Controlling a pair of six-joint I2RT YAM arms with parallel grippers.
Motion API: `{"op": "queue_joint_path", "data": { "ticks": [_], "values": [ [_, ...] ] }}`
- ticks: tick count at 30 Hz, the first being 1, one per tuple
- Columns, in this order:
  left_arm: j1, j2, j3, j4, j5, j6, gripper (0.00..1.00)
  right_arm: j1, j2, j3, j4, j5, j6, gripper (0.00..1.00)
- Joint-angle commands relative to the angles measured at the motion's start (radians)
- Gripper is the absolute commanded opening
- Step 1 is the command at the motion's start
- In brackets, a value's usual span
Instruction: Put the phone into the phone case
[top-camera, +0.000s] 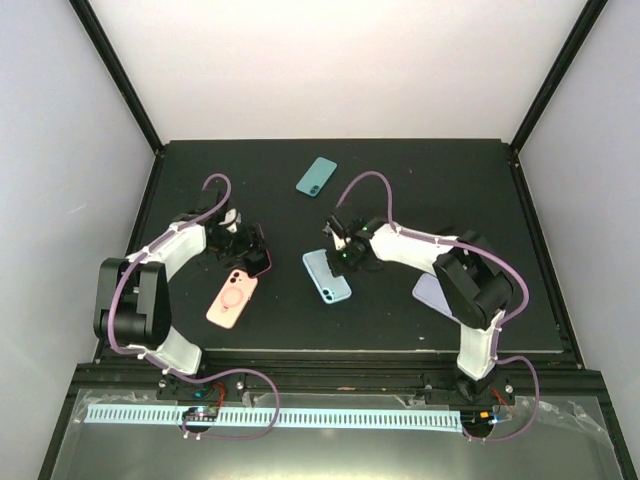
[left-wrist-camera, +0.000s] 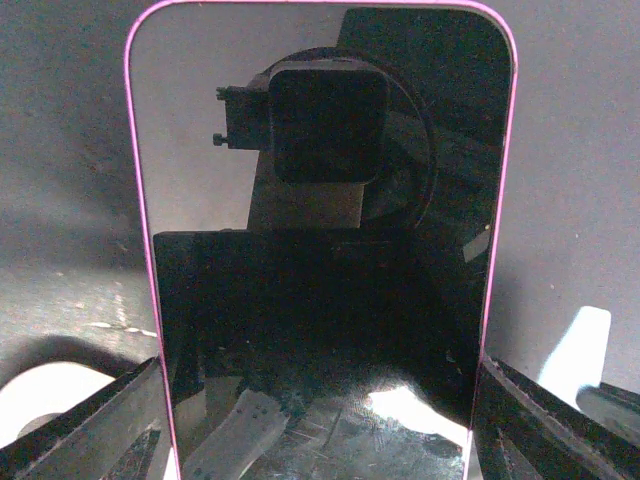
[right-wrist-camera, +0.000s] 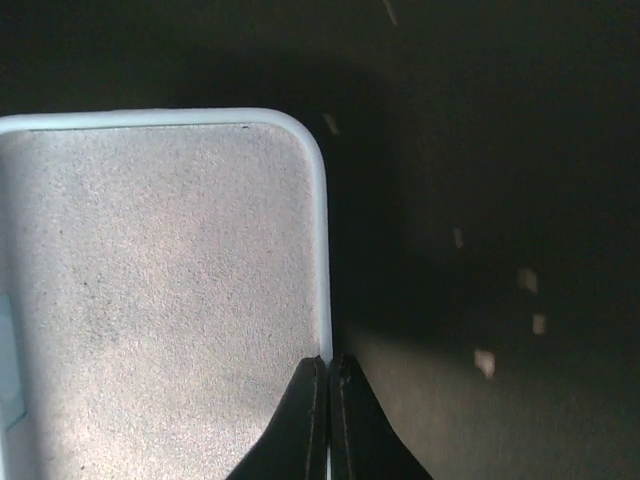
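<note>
Table (top-camera: 200, 180): black, under both arms and all the flat pieces.
Left gripper (top-camera: 252, 258): spread wide, gripping a pink-rimmed phone across its width and holding it off the table.
Left fingers (left-wrist-camera: 90, 420): one on each long edge of that phone, at its near end.
Right gripper (top-camera: 344, 258): down at the table, its tips pressed together.
Right fingers (right-wrist-camera: 305, 420): pinched on the thin side rim of the light blue case, which runs into the seam between them.
Phone case (top-camera: 427, 292): pale lavender, flat on the table nearer than the right gripper on its right side, partly hidden under that arm; no gripper touches it.
Light blue case (top-camera: 322, 280): flat, open side up, pale and grainy inside; it lies to the left of the right gripper's tips.
Pink piece (top-camera: 232, 298): flat, with a ring mark, just nearer than the left gripper; phone or case, I cannot tell.
Pink-rimmed phone (left-wrist-camera: 320, 250): glossy black face towards the left wrist camera.
Phone (top-camera: 316, 176): teal, back up, alone on the table beyond both grippers and well apart from each.
</note>
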Motion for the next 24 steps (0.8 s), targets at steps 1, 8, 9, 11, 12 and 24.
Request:
{"op": "queue_joint_path", "data": {
  "ticks": [1, 8, 9, 11, 12, 24],
  "values": [
    [-0.041, -0.057, 0.000, 0.041, 0.050, 0.014, 0.62, 0.036, -0.077, -0.121, 0.028, 0.087, 0.385, 0.01],
    [-0.102, -0.095, -0.032, 0.057, 0.085, 0.009, 0.61, 0.052, -0.190, -0.320, 0.220, 0.036, 0.660, 0.03],
    [-0.110, -0.101, -0.038, 0.058, 0.089, 0.011, 0.61, 0.053, -0.208, -0.339, 0.236, 0.031, 0.678, 0.06],
    [-0.122, -0.115, -0.056, 0.061, 0.104, 0.016, 0.61, 0.054, -0.237, -0.356, 0.247, 0.030, 0.689, 0.15],
    [-0.128, -0.121, -0.064, 0.065, 0.114, 0.017, 0.61, 0.054, -0.252, -0.359, 0.245, 0.038, 0.682, 0.19],
    [-0.229, -0.210, -0.126, 0.088, 0.206, 0.050, 0.60, 0.053, -0.458, -0.434, 0.538, -0.099, 0.655, 0.39]
  ]
}}
